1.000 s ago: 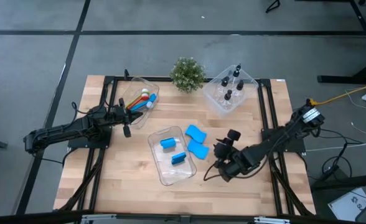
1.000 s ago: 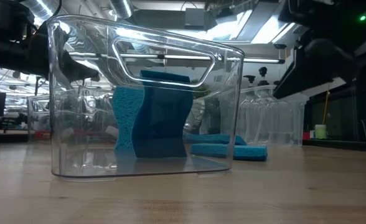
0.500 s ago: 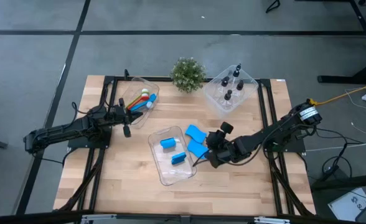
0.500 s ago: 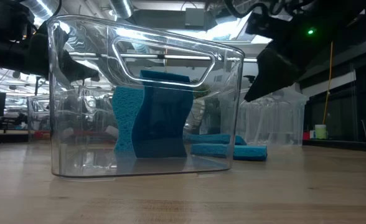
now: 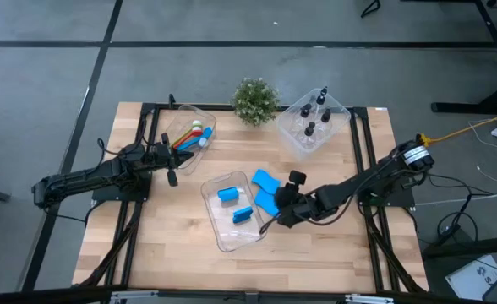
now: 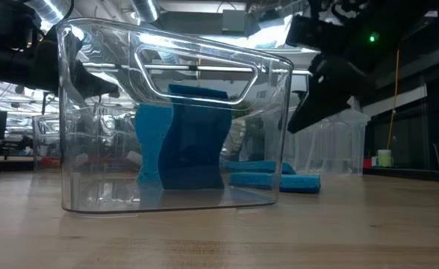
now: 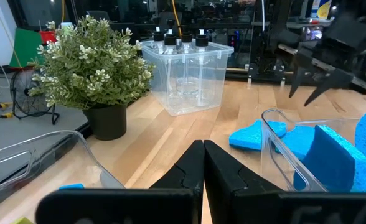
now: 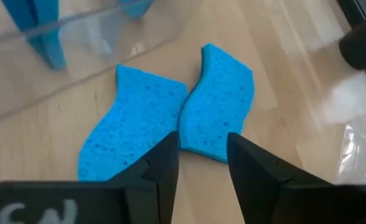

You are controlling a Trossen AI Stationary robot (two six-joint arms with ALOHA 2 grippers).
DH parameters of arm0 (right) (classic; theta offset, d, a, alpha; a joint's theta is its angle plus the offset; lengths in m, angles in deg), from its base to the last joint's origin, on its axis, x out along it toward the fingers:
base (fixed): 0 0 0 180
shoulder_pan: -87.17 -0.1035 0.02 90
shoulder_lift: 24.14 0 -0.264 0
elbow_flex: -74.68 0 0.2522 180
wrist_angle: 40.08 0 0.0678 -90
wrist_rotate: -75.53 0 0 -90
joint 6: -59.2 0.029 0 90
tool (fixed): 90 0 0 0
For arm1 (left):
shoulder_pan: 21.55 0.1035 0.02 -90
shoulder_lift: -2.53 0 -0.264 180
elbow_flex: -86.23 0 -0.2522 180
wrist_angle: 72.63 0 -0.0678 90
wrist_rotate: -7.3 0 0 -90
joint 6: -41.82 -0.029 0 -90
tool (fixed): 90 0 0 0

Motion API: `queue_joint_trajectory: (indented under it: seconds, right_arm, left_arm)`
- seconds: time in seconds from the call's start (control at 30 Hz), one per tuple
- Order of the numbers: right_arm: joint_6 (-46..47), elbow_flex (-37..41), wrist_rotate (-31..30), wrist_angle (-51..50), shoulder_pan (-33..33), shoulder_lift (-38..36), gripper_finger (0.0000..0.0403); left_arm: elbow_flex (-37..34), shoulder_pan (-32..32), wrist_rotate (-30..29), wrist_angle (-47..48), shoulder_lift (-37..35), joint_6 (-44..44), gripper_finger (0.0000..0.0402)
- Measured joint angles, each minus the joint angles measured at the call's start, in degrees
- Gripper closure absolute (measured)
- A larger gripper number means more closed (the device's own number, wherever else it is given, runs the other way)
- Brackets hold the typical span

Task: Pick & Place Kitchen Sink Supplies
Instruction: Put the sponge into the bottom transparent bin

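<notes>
The right gripper hangs with its fingers spread, empty, right over two blue sponges. They lie side by side on the surface, next to the clear bin. The left gripper, pressed together, waits far off.

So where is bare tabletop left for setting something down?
Free: the near edge of the table in front of the middle bin, and the near right corner. Crowded: the middle, where two loose sponges lie beside that bin under the right gripper, and the far edge with plant and bottle bin.

Right hand covers part of one sponge
</notes>
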Motion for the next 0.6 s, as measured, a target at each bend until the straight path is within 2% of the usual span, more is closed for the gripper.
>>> queue_joint_trajectory:
  seconds: [0.2,0.6]
  right_arm:
    - [-7.8,0.0,0.0,1.8,0.0,2.8,0.0270]
    - [-13.8,0.0,-0.3,5.3,0.4,8.4,0.0270]
  left_arm:
    - [0.0,0.0,0.0,0.0,0.0,0.0,0.0400]
    - [0.0,0.0,0.0,0.0,0.0,0.0,0.0400]
